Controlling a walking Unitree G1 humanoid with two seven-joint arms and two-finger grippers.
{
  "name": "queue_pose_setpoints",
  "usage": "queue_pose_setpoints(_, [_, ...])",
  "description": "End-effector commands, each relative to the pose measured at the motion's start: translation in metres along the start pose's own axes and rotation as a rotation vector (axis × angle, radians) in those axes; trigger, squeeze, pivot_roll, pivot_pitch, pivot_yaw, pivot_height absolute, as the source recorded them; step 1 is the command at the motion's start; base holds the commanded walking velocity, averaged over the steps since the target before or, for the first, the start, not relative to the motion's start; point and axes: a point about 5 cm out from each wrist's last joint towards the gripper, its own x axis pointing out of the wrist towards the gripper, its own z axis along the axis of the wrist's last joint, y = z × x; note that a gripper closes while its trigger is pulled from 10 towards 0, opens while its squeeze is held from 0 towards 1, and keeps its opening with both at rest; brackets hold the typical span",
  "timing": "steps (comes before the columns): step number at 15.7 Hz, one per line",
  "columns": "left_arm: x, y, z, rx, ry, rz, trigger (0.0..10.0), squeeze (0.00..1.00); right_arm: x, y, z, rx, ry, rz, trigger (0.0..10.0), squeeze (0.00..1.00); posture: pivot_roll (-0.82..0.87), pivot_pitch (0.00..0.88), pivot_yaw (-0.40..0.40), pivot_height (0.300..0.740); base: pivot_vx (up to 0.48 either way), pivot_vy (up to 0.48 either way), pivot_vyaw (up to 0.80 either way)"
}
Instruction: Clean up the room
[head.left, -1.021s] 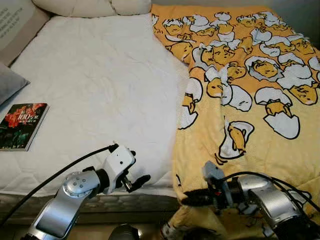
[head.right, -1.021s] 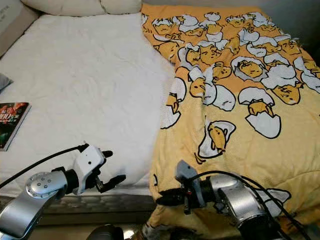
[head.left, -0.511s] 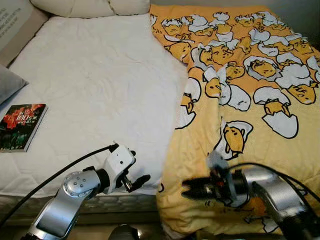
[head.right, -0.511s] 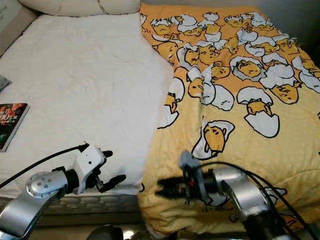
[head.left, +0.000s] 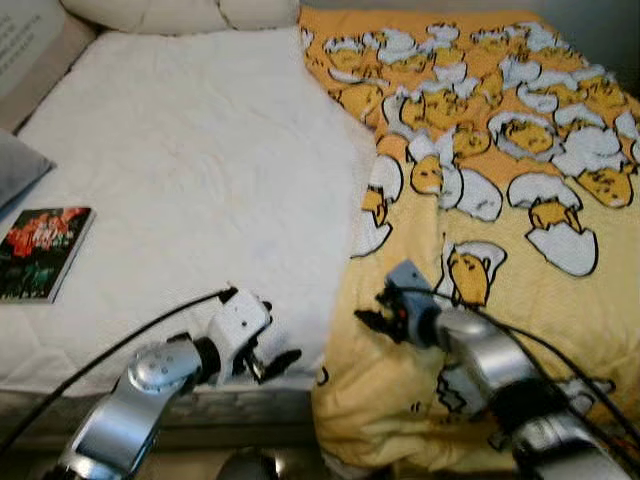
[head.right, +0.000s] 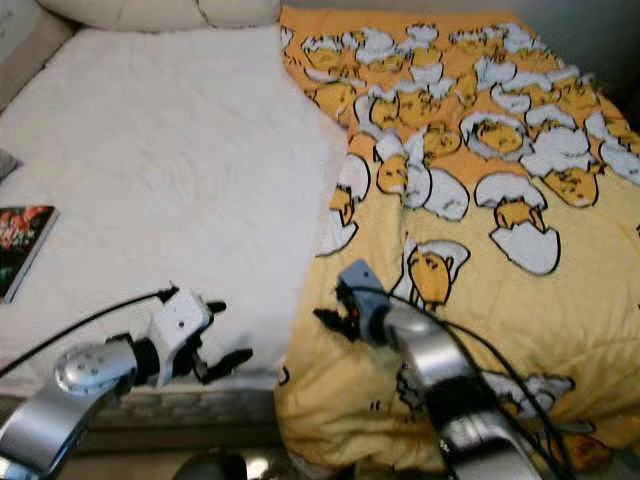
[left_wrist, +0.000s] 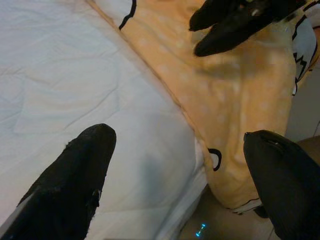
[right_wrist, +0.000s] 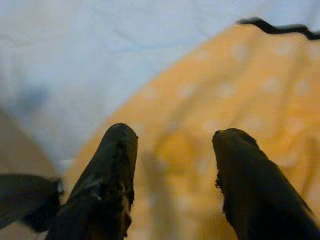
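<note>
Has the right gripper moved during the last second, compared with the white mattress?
Yes. The right gripper has gone up from the foot edge of the bed, farther onto the yellow blanket, toward the pillows; the white mattress has hardly shifted.

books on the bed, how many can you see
1. The book lies flat on the white sheet near the bed's left edge, beside a grey pillow. Others may be hidden under the blanket.

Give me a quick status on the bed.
Right gripper open, over the yellow blanket edge. Left gripper open, at the mattress foot. Book on the mattress, far left.
</note>
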Motion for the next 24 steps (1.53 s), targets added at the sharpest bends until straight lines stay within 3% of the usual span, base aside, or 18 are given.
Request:
queue_pose_setpoints(1, [0.002,-0.001,0.0,0.01,0.006,-0.007,10.0,0.17,0.006,0.0,-0.002,0.009,0.024,-0.049,10.0,1.0,0.09,0.075,0.019,0.74,0.0,0.0,0.0])
queue_pose_setpoints(2, [0.002,-0.001,0.0,0.01,0.005,-0.008,10.0,0.16,0.011,0.004,0.0,0.019,0.029,-0.053,10.0,0.7,0.1,0.076,0.016,0.74,0.0,0.0,0.0])
queue_pose_setpoints(3, [0.002,-0.002,0.001,0.011,0.004,-0.01,10.0,0.17,0.017,0.01,0.004,0.019,0.031,-0.051,10.0,0.0,0.1,0.081,0.014,0.74,0.0,0.0,0.0])
queue_pose_setpoints(5, [0.002,-0.003,0.001,0.011,0.003,-0.012,10.0,0.17,0.024,0.014,0.008,0.006,0.045,-0.075,10.0,0.0,0.1,0.084,0.012,0.74,0.0,0.0,0.0])
queue_pose_setpoints(8, [0.0,-0.006,0.0,0.011,0.008,-0.013,10.0,0.17,0.032,0.02,-0.01,-0.049,0.16,-0.145,10.0,0.0,0.11,0.09,0.009,0.74,0.0,0.0,0.0])
queue_pose_setpoints(10, [-0.002,-0.006,0.0,0.01,0.01,-0.01,10.0,0.17,0.033,0.021,-0.016,-0.036,0.185,-0.158,10.0,0.0,0.12,0.096,0.003,0.74,0.0,0.0,0.0])
queue_pose_setpoints(11, [-0.003,-0.005,-0.001,0.009,0.013,-0.008,10.0,0.16,0.033,0.021,-0.018,-0.028,0.187,-0.163,4.6,0.0,0.12,0.096,0.003,0.74,0.0,0.0,0.0])
queue_pose_setpoints(12, [-0.005,-0.005,-0.002,0.009,0.017,-0.004,10.0,0.17,0.034,0.022,-0.02,-0.011,0.184,-0.162,0.3,0.0,0.13,0.098,-0.002,0.74,0.0,0.0,0.0])
queue_pose_setpoints(24, [-0.007,-0.005,-0.001,0.01,0.022,-0.005,10.0,0.17,0.027,0.017,-0.039,0.097,0.187,-0.186,0.0,0.0,0.13,0.088,-0.003,0.74,0.0,0.0,0.0])
